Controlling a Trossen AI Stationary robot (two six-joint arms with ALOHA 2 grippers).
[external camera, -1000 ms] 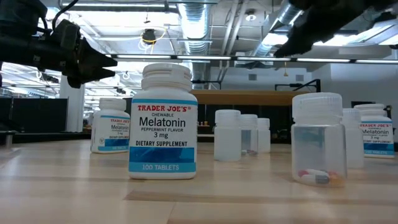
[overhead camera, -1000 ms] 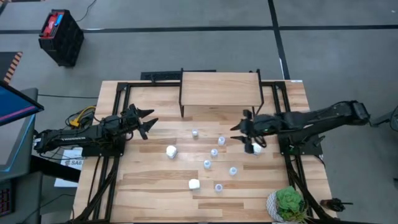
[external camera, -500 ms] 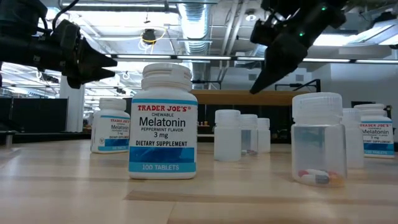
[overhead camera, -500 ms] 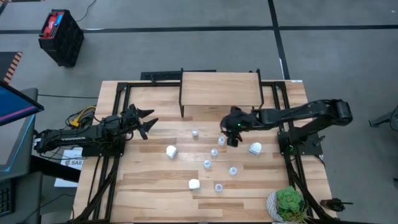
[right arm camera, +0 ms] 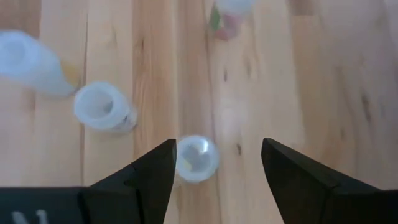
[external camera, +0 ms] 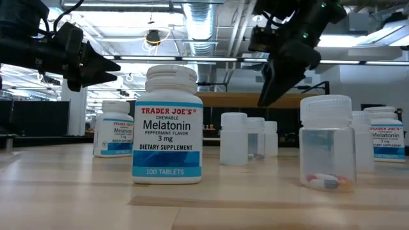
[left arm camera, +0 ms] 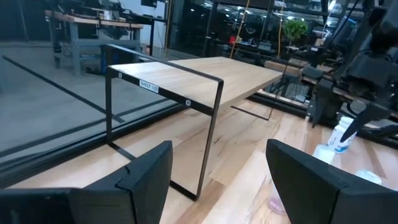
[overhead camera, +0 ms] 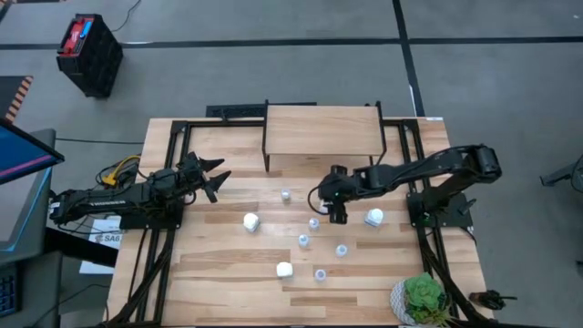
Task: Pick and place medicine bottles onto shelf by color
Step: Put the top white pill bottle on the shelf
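Since a second ago our right gripper (overhead camera: 326, 205) has swung away from the white bottle (overhead camera: 374, 217) near the table's right side and travelled inward, and it now hangs over the small translucent bottles in the middle of the table (overhead camera: 228, 273). Its fingers stand wide apart and hold nothing; in the right wrist view one small bottle (right arm camera: 196, 158) sits just between them, seen from above, which we judge to be the one we are lining up to take. We come at it from overhead because its neighbours stand close by, and a top approach keeps our fingers clear of them.

Our left gripper (overhead camera: 211, 179) waits over the table's left side, fingers wide and empty, pointed toward the shelf (overhead camera: 322, 130). The shelf stands at the far edge, its top bare. No bottle is on it yet: the remaining white bottles (overhead camera: 250, 220) and the translucent ones are all on the tabletop.
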